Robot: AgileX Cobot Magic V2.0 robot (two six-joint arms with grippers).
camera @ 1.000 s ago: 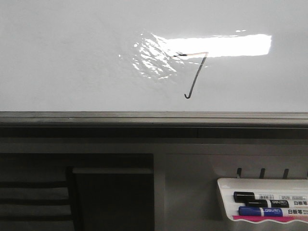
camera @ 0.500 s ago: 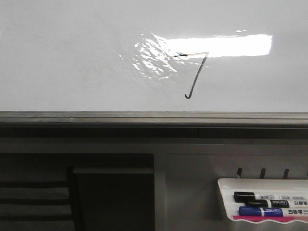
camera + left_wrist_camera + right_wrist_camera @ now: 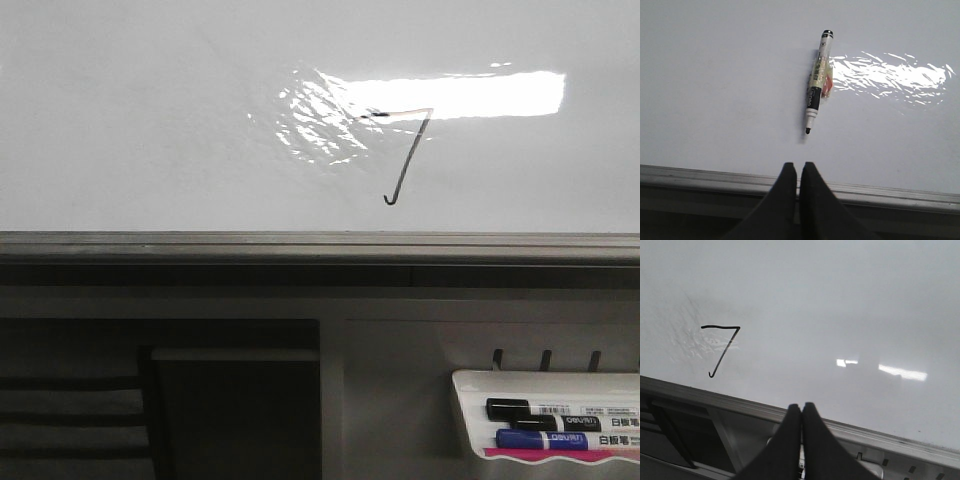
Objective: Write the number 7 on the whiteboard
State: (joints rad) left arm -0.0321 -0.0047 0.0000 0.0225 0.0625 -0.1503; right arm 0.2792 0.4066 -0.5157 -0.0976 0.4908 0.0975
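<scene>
Nearest in each wrist view, the left gripper [image 3: 798,172] and right gripper [image 3: 801,415] have fingers pressed together, holding nothing, both back off the rail [image 3: 320,245]. Beyond, on the whiteboard [image 3: 150,120], an uncapped marker [image 3: 816,82] lies flat, tip toward 6 o'clock. The 7 [image 3: 405,155] is drawn, at 11 o'clock from the tray [image 3: 470,400], its top stroke lost in glare. Risks: the bare tip smudging the board, or drying out.

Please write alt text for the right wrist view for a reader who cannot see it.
A hand-drawn black number 7 sits on the glossy whiteboard, just above its grey edge rail. The right gripper, fingers closed together and holding nothing, hangs off the board beside the rail.
</scene>
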